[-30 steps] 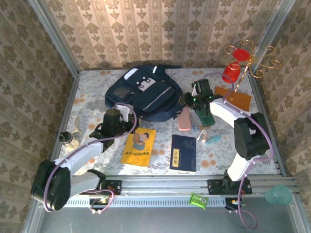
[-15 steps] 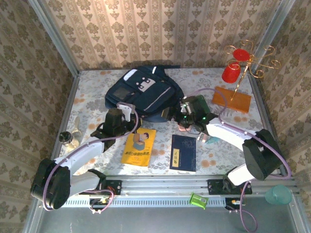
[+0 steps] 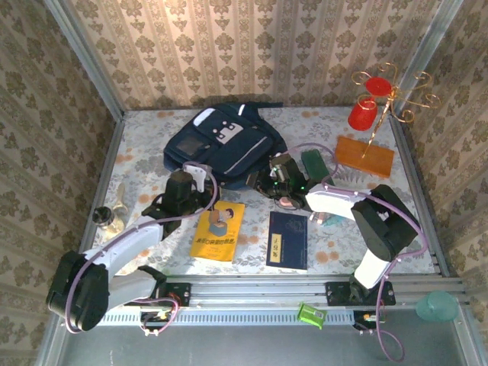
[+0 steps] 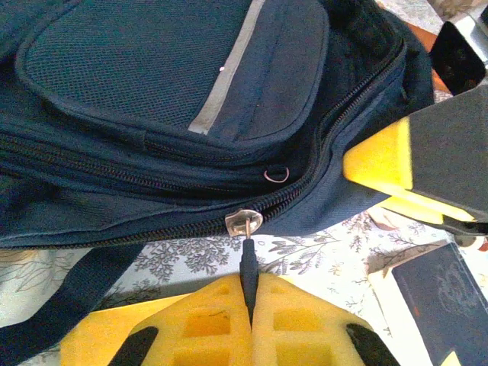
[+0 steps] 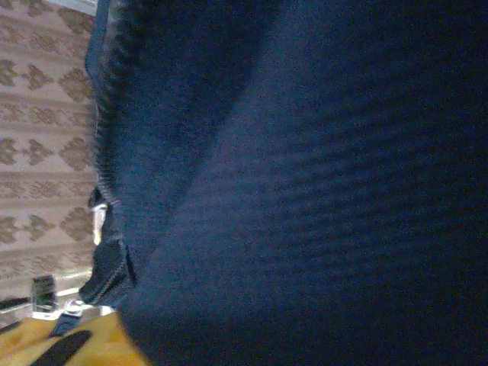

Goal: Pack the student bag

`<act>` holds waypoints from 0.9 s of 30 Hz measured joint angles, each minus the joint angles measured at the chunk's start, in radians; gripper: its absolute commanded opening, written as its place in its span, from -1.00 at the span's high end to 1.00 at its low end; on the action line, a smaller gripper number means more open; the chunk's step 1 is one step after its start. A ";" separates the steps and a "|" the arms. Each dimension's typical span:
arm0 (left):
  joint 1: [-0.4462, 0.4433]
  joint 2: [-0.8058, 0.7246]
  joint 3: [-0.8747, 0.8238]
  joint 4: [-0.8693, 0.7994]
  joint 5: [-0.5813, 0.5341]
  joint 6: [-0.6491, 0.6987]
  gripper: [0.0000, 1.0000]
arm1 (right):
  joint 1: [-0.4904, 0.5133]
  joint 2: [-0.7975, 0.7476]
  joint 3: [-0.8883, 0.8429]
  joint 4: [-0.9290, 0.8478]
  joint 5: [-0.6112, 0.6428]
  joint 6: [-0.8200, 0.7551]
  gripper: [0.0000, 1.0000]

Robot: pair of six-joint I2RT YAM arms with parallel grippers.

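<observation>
Your left gripper (image 4: 250, 288) clamps the student bag's (image 4: 152, 91) slim zipper pull (image 4: 247, 255) just ahead; right gripper (image 3: 272, 181) close against woven navy fabric, grip unclear.

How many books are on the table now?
2: yellow book front centre, navy book right of it. More may be hidden.
</observation>
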 measured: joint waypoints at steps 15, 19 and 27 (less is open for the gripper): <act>0.239 -0.050 -0.053 -0.027 -0.020 -0.012 1.00 | -0.037 -0.148 -0.111 0.106 0.008 -0.005 1.00; 0.274 -0.039 -0.053 -0.029 -0.021 -0.031 0.86 | -0.029 -0.137 -0.110 0.137 0.002 0.007 1.00; 0.338 -0.063 -0.052 -0.092 -0.158 -0.062 -0.34 | 0.067 0.035 -0.024 0.147 0.076 0.013 0.65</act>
